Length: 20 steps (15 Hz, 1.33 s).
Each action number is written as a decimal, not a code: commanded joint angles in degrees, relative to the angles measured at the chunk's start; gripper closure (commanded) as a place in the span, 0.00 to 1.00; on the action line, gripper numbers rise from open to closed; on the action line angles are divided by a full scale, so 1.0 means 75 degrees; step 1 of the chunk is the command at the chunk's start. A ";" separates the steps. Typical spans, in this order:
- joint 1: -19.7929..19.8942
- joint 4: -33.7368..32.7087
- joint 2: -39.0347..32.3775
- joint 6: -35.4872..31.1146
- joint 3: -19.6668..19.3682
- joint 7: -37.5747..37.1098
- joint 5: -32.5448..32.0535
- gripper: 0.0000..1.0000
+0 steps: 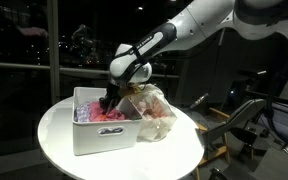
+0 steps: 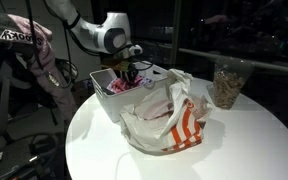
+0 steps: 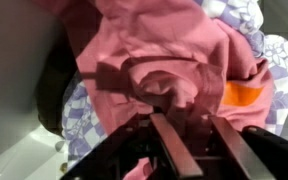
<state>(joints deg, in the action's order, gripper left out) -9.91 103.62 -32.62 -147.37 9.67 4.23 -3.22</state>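
- Fingers (image 3: 172, 125): narrowed to a small gap, tips down in the pink cloth (image 3: 154, 50). I cannot tell whether a fold is pinched.
- Cloth lies under the tips, inside the white bin (image 1: 104, 135) that surrounds them.
- Striped bag (image 2: 169, 120) sits just beside, on the tabletop (image 1: 54, 145).
- Judged step: grasping. Next move calls for firm closure and a straight lift.
- No writing legible.

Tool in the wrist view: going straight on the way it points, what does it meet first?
The pink cloth lying in the white bin, right ahead of the tool. Depth is unclear; it may already be touching the folds.
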 commanded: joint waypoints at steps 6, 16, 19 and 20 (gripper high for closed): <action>-0.0529 0.0102 0.1696 0.1981 -0.0832 -0.1107 -0.1321 0.95; 0.0220 0.1282 0.5227 0.2525 -0.1213 -0.3729 -0.3807 0.95; 0.0742 0.1553 0.6017 0.2835 -0.1035 -0.4242 -0.4295 0.96; 0.0885 0.1636 0.6219 0.2915 -0.0975 -0.4311 -0.4401 0.96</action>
<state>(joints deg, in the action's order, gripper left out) -6.47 112.36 7.96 -126.84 0.37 -24.24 -32.94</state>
